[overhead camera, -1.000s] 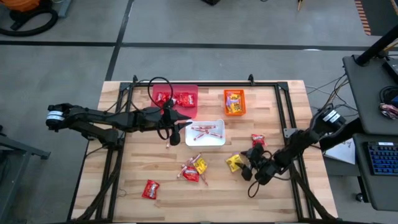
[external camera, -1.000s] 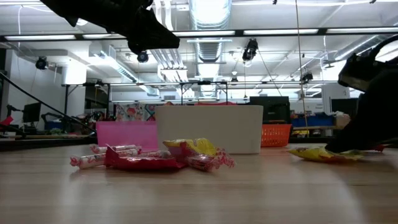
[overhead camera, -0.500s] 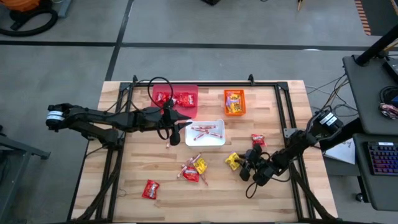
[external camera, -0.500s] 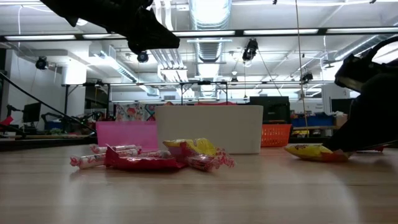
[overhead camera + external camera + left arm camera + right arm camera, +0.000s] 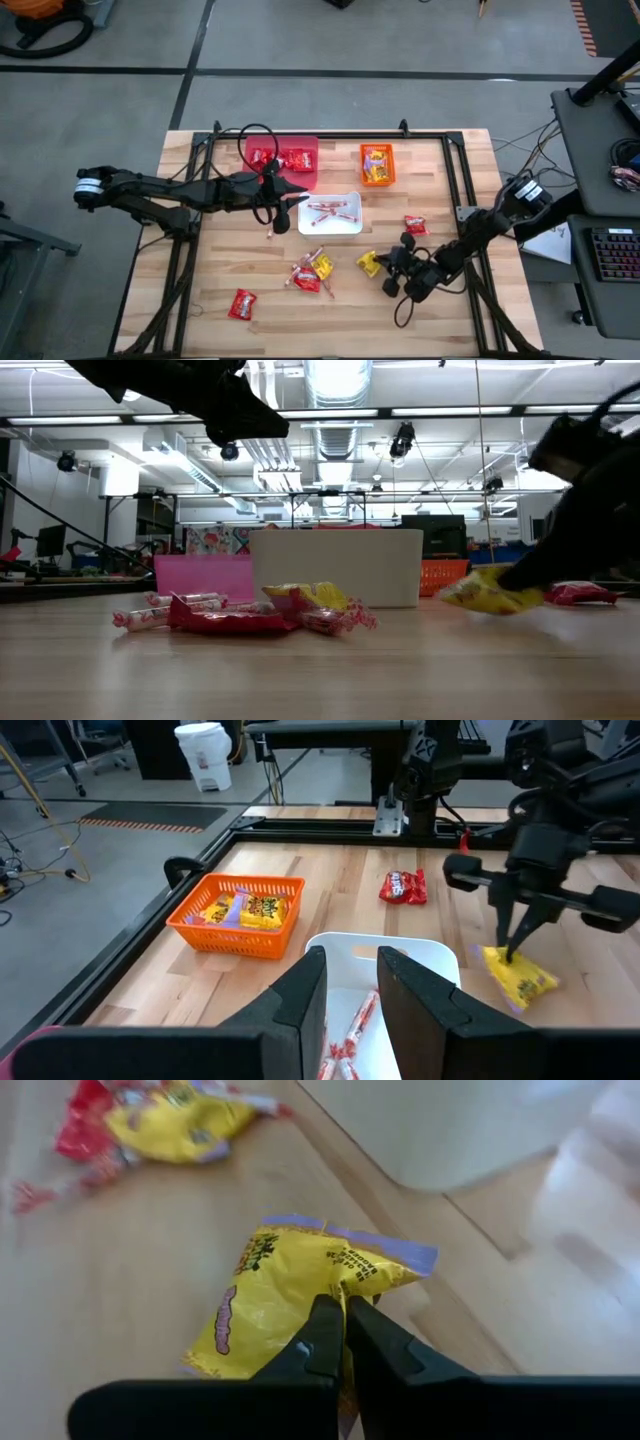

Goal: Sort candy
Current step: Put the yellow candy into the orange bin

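My right gripper [image 5: 384, 268] is low over the table's right half and shut on a yellow candy packet [image 5: 368, 263]. The same packet [image 5: 490, 593] looks raised in the low view. My left gripper [image 5: 300, 200] hangs open above the white bin [image 5: 352, 226], where red-and-white sticks lie; nothing is between its fingers [image 5: 300, 995]. On the table lie a small heap of mixed candy [image 5: 310, 272], a red packet [image 5: 242, 304] near the front and another red packet [image 5: 415, 225]. My right gripper pinches the yellow packet at one edge [image 5: 318, 1288], between its two fingertips [image 5: 322, 1342]. The fingers slant down onto it from the table's right side. The packet tilts below them, its held edge raised; I cannot tell whether its low end touches the wood.
A pink-red bin [image 5: 310, 146] with red packets and an orange bin [image 5: 364, 166] with yellow packets stand at the far side. A black frame [image 5: 455, 180] runs around the work area. Bare wood lies along the near edge.
My right gripper has shut on the yellow packet and gone a little toward the table's left edge and up. The packet has gone with it, its held edge lifted off the wood. A red packet behind it now shows in the low view.
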`<state>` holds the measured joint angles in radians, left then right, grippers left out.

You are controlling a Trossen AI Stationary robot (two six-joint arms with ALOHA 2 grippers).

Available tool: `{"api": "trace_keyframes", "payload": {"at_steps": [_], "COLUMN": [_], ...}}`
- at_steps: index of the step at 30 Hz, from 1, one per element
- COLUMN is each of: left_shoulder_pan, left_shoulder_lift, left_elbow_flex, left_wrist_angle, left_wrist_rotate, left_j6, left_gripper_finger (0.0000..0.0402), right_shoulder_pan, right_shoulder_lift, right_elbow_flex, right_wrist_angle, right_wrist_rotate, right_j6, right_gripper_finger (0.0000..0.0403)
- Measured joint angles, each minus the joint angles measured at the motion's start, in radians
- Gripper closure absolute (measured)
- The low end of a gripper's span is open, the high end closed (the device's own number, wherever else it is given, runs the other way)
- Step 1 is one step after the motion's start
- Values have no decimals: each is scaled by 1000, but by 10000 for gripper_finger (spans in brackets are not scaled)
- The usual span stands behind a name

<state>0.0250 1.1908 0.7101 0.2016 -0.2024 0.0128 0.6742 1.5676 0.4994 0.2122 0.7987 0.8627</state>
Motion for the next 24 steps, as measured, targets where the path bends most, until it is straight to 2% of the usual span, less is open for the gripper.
{"api": "trace_keyframes", "payload": {"at_steps": [6,11,16,19,24], "left_shoulder_pan": [0,0,0,0,0], "left_shoulder_lift": [0,0,0,0,-1], "left_elbow_flex": [0,0,0,0,0], "left_wrist_angle": [1,0,1,0,11], "left_wrist_rotate": [0,1,2,3,2], "left_j6": [-4,-7,-20,-34,-41], "left_gripper_finger": [324,324,324,324,324], "right_shoulder_pan": [-35,-64,-91,-141,-319], "right_shoulder_lift": [-47,-110,-198,-236,-251], "right_elbow_flex": [76,152,283,374,478], "right_wrist_angle": [-19,-131,-466,-681,-924], "right_wrist_rotate": [10,13,14,60,95], "right_j6": [-187,-326,-377,-376,-425], "right_gripper_finger": [394,394,394,394,394]}}
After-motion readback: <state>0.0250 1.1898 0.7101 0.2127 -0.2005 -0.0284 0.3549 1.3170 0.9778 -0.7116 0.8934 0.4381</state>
